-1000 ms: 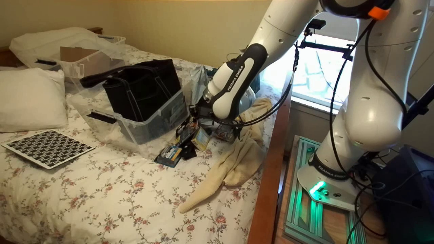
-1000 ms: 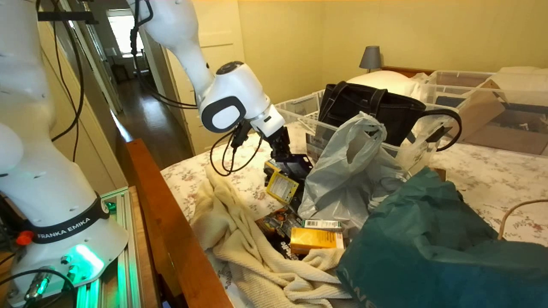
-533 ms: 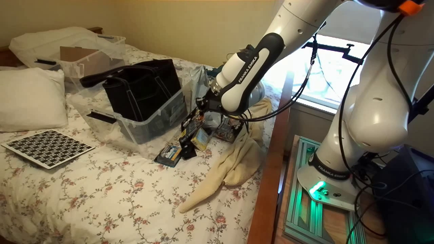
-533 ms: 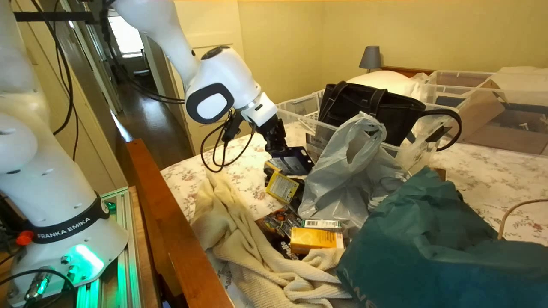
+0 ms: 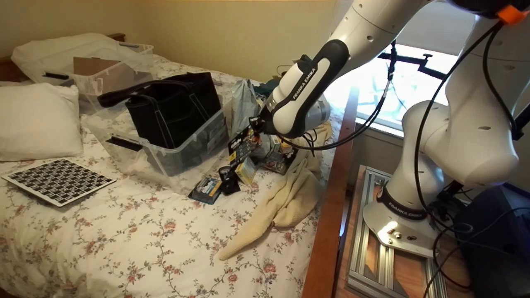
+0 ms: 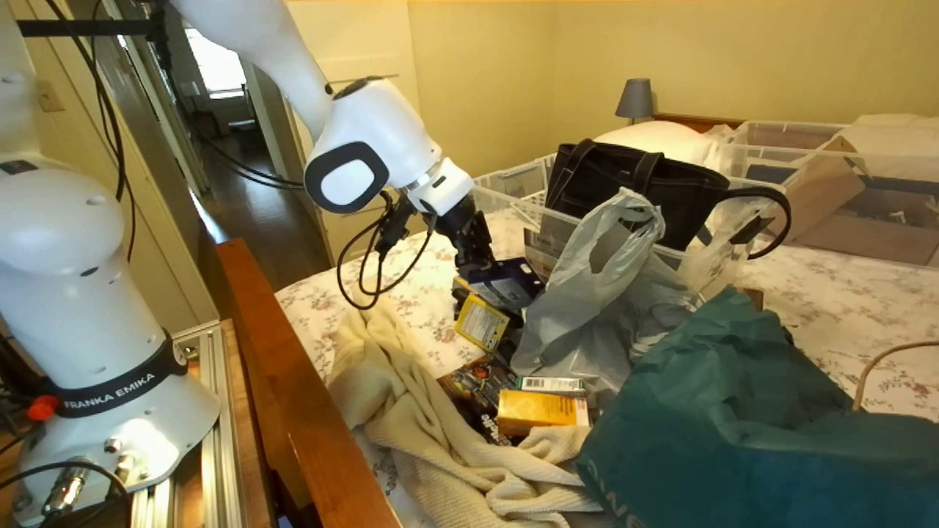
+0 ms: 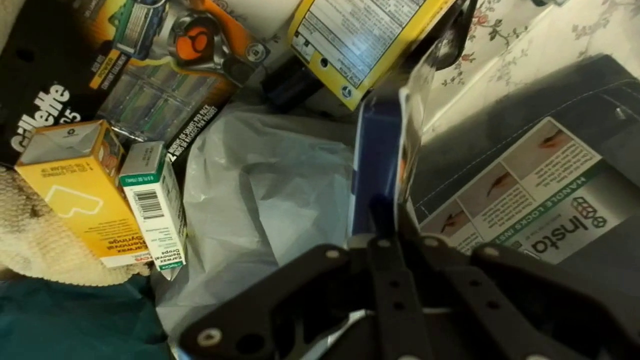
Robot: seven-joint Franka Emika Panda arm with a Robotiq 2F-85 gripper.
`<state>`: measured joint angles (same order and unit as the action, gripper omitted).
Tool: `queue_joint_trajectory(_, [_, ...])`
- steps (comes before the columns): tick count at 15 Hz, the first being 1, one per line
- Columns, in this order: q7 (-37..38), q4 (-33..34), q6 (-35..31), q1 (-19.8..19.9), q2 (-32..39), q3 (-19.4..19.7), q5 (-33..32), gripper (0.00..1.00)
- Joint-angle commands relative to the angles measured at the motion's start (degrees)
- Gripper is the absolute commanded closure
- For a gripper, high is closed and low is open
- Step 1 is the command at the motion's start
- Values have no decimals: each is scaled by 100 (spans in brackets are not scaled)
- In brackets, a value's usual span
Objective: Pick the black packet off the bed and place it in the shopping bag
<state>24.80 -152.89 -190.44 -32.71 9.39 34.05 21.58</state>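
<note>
A: Largest item first.
B: The bed (image 5: 124,256), across the left and lower frame in an exterior view. It serves as the work surface.
A: Standing on it?
B: A clear bin (image 5: 178,161), left of centre, with the black shopping bag (image 5: 178,111) inside it, leaning, its top above the rim. Assessment: the walls prop the soft sides so that the mouth can be reached.
A: Obstructions?
B: A grey plastic bag (image 6: 579,315), right of centre in an exterior view, probably near the line of carry. A low pass could snag its loop.
A: Condition of the gripper (image 6: 478,265)?
B: Loaded. At mid-frame, its jaws pinch the black packet (image 5: 244,145) by its upper end; the wrist view shows the packet edge-on between them.
A: Reason for that hold?
B: Judged: a thin edge suits a narrow pinch and leaves the body free to go down into the bag. The packet hangs tilted, mid-frame in both exterior views, not yet in the shopping bag.
A: Smallest of note?
B: A yellow box (image 6: 482,323), by the packet's lower end. Whether the two touch, I cannot tell.
</note>
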Motion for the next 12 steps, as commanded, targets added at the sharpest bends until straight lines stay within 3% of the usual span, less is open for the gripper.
queue_joint_trajectory(1, [-413, 84, -91, -1352, 304, 1072, 592, 99])
queue_joint_trajectory(7, [-670, 64, -346, -3831, 747, 2969, 1483, 99])
queue_joint_trajectory(12, [-669, 75, -117, -5808, 1380, 4562, 2211, 99])
